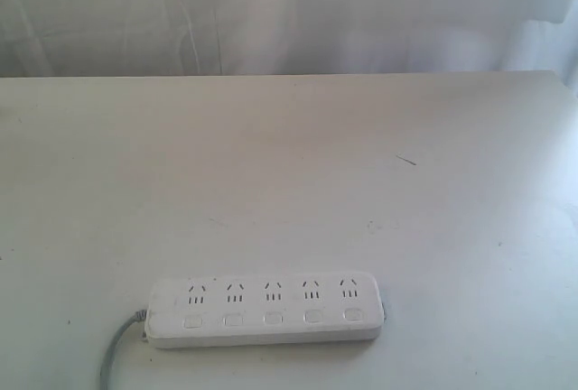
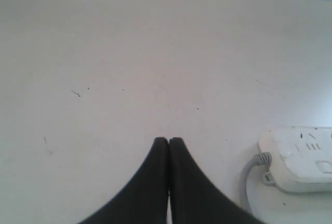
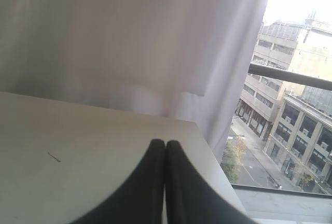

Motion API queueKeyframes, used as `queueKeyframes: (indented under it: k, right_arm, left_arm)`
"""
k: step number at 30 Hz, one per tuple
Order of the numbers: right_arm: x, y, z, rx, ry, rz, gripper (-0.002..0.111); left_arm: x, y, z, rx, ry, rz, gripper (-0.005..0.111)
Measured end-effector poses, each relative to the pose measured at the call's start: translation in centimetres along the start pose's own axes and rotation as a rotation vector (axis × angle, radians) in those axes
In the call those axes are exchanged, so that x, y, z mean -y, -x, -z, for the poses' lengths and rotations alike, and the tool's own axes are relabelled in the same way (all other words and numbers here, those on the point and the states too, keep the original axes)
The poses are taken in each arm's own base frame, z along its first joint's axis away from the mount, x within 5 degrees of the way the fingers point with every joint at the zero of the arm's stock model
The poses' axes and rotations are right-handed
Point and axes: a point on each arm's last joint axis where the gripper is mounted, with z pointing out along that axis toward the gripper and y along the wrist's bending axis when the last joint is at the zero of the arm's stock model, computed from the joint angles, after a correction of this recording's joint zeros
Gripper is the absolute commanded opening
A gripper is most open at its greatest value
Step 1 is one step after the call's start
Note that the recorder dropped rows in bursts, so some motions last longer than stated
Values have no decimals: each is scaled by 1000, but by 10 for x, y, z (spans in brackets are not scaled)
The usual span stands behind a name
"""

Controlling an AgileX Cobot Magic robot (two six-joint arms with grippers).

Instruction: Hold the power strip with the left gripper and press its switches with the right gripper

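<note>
**Q.** Where does the power strip (image 1: pixel 266 311) lie in the exterior view?

**A.** It lies flat at the near edge of the table (image 1: pixel 289 182), lengthwise across the view and a little left of centre. The five switches (image 1: pixel 273 318) form a row along its near side, with one group of sockets (image 1: pixel 273 292) behind each. The grey cord (image 1: pixel 116 354) leaves its left end and curves toward the near edge of the view. Beyond the strip the tabletop is bare except for a short dark mark (image 1: pixel 406 160) to the right. A white curtain (image 1: pixel 289 11) hangs behind the far edge.

**Q.** What is the state of the left gripper (image 2: pixel 169 142)?

**A.** Its two black fingers are pressed together, tip to tip, and hold nothing. They stand over bare tabletop. The cord end of the strip lies near the tips but does not touch them.

**Q.** And the right gripper (image 3: pixel 165 143)?

**A.** Its fingers are also together and empty, raised and pointing toward the far right corner of the table. Beyond them come the curtain, then a window (image 3: pixel 290 105) showing buildings (image 3: pixel 301 130) across a street.
</note>
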Motion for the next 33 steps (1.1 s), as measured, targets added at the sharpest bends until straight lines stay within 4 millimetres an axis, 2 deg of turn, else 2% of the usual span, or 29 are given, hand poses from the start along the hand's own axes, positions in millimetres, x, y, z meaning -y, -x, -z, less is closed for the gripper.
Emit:
queueKeyframes:
  k: [6, 9, 14, 33]
  right_arm:
    - [0, 0, 0, 0, 0, 0, 0]
    - [0, 0, 0, 0, 0, 0, 0]
    - [0, 0, 0, 0, 0, 0, 0]
    - [0, 0, 0, 0, 0, 0, 0]
  left_arm:
    - [0, 3, 0, 34, 3, -96, 0]
    - [1, 1, 0, 13, -16, -31, 0]
    - [5, -1, 0, -20, -51, 178, 0]
    - [5, -1, 0, -22, -58, 210, 0]
